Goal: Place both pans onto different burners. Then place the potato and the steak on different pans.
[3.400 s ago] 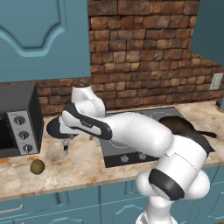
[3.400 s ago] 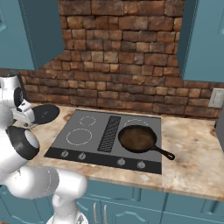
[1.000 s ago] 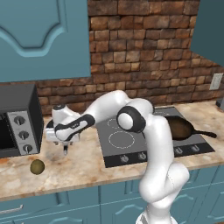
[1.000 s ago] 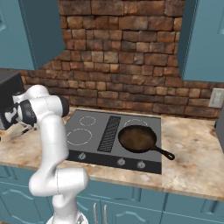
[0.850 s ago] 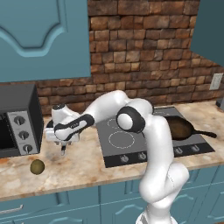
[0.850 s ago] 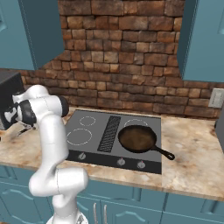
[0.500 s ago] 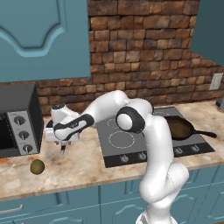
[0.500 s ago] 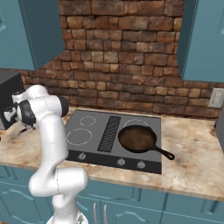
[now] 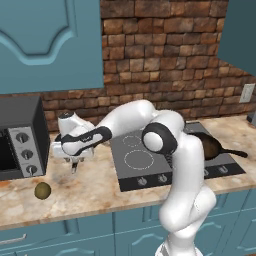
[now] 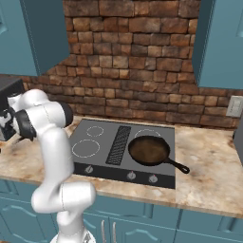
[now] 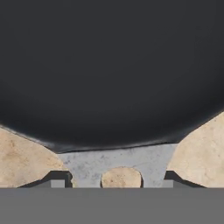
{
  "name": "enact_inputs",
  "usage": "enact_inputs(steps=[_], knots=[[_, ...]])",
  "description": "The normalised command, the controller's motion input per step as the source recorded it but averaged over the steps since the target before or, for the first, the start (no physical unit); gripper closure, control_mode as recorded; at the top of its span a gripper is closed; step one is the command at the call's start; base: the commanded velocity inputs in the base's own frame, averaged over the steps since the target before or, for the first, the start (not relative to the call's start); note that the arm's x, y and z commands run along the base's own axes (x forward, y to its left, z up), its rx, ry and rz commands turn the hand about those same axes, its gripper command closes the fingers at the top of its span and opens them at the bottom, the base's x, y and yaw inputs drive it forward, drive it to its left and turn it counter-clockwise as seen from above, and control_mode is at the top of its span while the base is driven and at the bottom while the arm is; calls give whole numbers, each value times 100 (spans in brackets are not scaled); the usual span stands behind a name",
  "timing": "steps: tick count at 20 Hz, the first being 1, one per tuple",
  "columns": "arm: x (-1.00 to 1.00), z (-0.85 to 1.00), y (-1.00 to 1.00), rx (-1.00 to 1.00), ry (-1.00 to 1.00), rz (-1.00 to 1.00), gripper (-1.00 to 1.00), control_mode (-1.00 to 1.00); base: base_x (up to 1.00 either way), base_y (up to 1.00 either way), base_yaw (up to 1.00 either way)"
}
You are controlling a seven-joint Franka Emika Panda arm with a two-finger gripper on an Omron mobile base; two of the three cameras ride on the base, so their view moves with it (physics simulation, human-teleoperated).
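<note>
Brick-backed table: skillet (image 10: 149, 150) already on a right-hand burner, potato (image 9: 43, 190) lower left of left base view, end effector (image 9: 74, 165) at centre-left clamped on the grey handle (image 11: 118, 159) of the black pan (image 11: 109, 65), likely to lift it stoveward.

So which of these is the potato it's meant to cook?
Find the microwave at the counter's left end. On the beige counter just before it lies the potato, a small olive-brown lump. It sits alone on bare stone, left of the cooktop.
</note>
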Motion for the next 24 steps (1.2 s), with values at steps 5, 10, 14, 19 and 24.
enact_inputs(steps=[5,10,14,19,24], knots=[[-17,11,-80,4,0,-2,100,-100,0,0,0],[-22,7,-83,8,0,-9,100,-100,0,0,0],[-21,0,-67,8,0,-23,100,-100,0,0,0],[-1,0,-60,2,0,-34,100,-100,0,0,0],[0,0,-37,0,0,-29,100,-100,0,0,0]])
